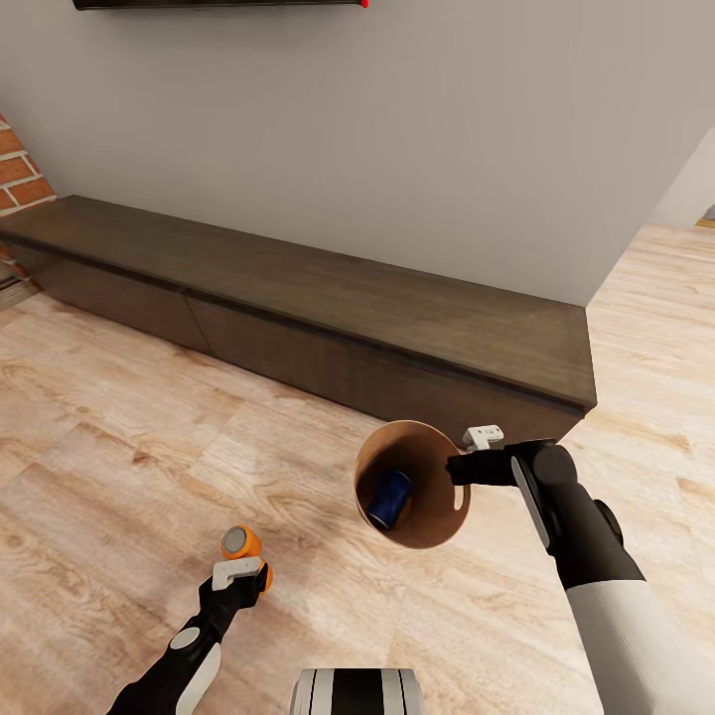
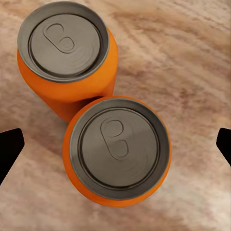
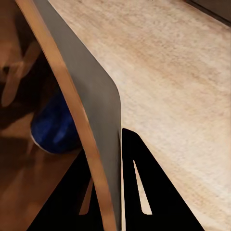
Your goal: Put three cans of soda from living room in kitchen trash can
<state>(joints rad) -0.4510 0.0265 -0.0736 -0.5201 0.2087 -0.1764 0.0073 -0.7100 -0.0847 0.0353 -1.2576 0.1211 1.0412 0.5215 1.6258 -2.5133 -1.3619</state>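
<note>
In the head view, lower left, the second soda can (image 1: 264, 576) is mostly hidden behind the left gripper (image 1: 238, 573). The wall screen (image 1: 218, 4) is cut off at the top edge. The blue object (image 1: 389, 499) in the bin (image 1: 437, 516) is a soda can.

i found no text, label, brand, number or sign that i could read in any of my three views. the two orange cans (image 2: 115, 149) under my left wrist camera showed plain orange sides and grey tops (image 2: 65, 41) with only a pull-tab shape pressed in, no lettering. the blue can (image 1: 389, 499) lying inside the bin (image 1: 437, 516) carried no print i could make out; in the right wrist view it was a dark blue blur (image 3: 55, 127). the black screen (image 1: 218, 4) on the wall had a small red spot (image 1: 364, 3) at its corner, but no characters were legible there.
</note>
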